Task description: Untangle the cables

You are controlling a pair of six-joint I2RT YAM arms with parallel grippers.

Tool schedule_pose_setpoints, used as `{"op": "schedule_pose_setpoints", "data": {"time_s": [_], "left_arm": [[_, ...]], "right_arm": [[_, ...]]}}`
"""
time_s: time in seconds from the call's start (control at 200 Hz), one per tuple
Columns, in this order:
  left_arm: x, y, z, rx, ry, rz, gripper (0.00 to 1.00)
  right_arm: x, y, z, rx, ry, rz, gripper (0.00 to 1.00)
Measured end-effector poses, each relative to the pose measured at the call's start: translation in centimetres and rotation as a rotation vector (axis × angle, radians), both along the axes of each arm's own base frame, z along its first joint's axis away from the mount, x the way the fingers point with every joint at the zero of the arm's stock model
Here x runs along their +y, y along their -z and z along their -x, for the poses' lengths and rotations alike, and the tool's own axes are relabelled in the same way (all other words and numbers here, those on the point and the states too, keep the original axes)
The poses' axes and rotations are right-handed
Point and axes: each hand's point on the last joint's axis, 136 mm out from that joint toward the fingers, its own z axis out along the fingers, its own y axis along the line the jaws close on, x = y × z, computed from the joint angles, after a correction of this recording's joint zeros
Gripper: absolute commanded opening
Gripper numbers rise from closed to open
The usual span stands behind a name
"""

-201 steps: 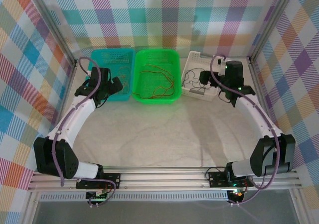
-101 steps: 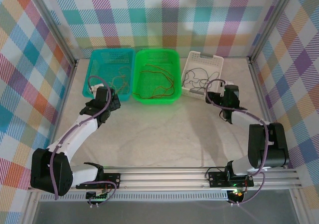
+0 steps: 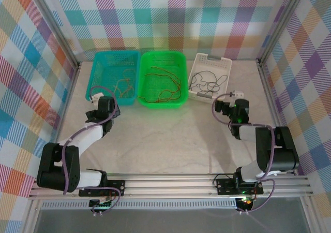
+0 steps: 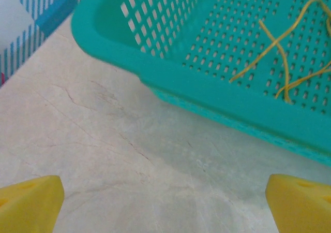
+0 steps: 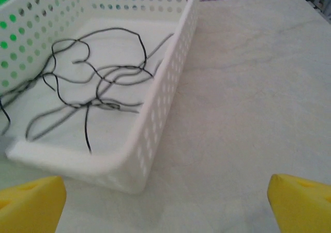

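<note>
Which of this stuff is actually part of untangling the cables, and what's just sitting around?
Part of the job: yellow cables, red and orange cables, dark cables.
Just there: teal basket, green basket and white basket holding them; plaid walls.

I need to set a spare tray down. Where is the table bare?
Bare: the middle of the table, between left arm and right arm, in front of the baskets. Crowded: the back row, teal basket, green basket, white basket side by side.
</note>
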Motion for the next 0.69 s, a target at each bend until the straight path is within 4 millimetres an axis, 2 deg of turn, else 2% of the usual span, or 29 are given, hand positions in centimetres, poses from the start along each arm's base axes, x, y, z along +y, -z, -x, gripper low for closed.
{"op": "schedule_pose_setpoints", "data": {"time_s": [0.065, 0.12, 0.32, 0.505, 0.695], "left_arm": [[0.2, 1.1, 0.0, -0.004, 0.008, 0.004, 1.00], [0.6, 1.7, -0.1, -0.015, 0.011, 0.008, 1.00], [0.5, 2.2, -1.8, -0.093, 0.066, 0.012, 1.00], [-1.3, 3.4, -3.2, -0.102, 0.188, 0.005, 1.00], [-2.3, 2.4, -4.0, -0.148, 0.251, 0.012, 1.00]], "right_arm": [[0.0, 2.1, 1.4, 0.051, -0.006, 0.010, 1.00], [0.1, 2.6, 1.6, 0.063, -0.007, 0.017, 1.00], [0.9, 0.1, 0.7, -0.061, 0.000, 0.054, 1.00], [0.3, -0.2, 0.9, -0.082, 0.034, 0.067, 1.00], [0.1, -0.6, 0.8, -0.096, 0.044, 0.069, 1.00]]}}
